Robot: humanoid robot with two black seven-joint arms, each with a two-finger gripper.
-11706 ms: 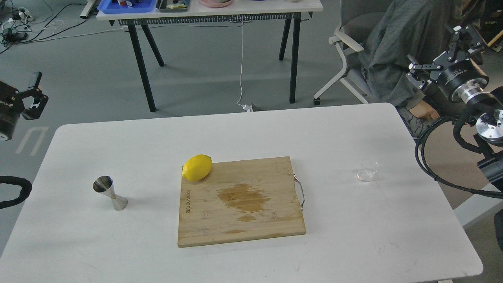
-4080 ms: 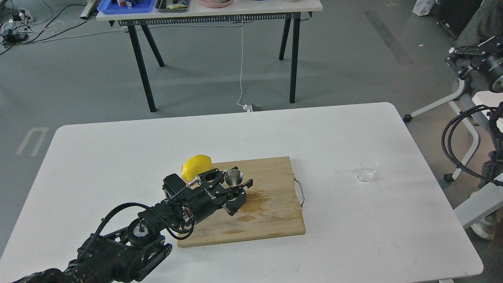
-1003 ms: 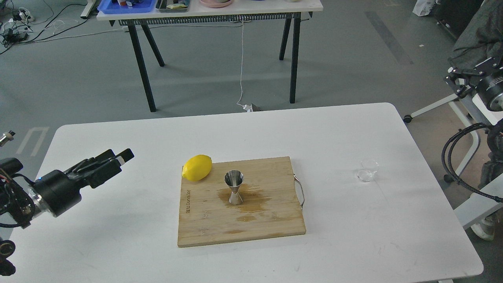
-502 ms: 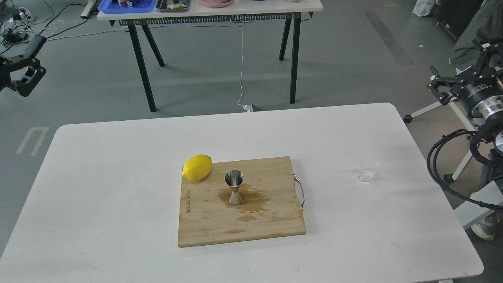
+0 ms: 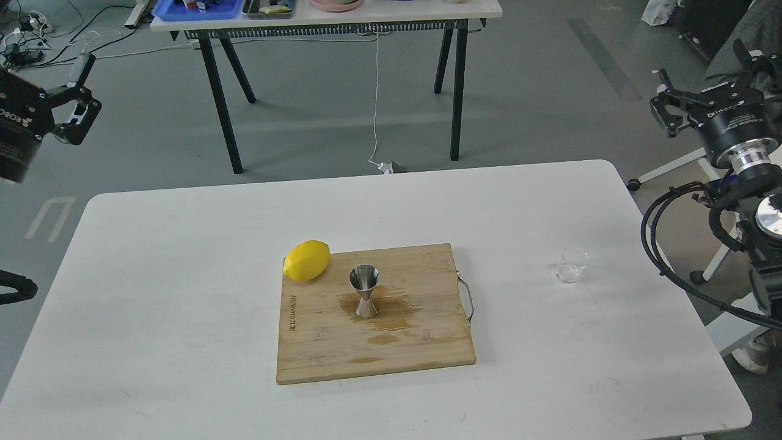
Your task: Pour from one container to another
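The steel jigger point(image 5: 365, 292) stands upright on the wet stain in the middle of the wooden cutting board point(image 5: 421, 342). The small clear glass cup point(image 5: 572, 264) sits on the white table to the board's right, with nothing touching it. My left gripper point(image 5: 33, 76) hangs high at the far left, off the table; one finger point(image 5: 83, 64) shows well out to the side, so it is open and empty. My right gripper point(image 5: 699, 61) hovers above and beyond the table's right edge, far from the cup, with its fingers spread and nothing between them.
A yellow lemon point(image 5: 306, 260) rests on the board's far left corner. The board has a metal handle point(image 5: 467, 299) on its right side. A second table point(image 5: 330, 18) with trays stands behind. My right arm's cables point(image 5: 657, 244) loop beside the table's right edge.
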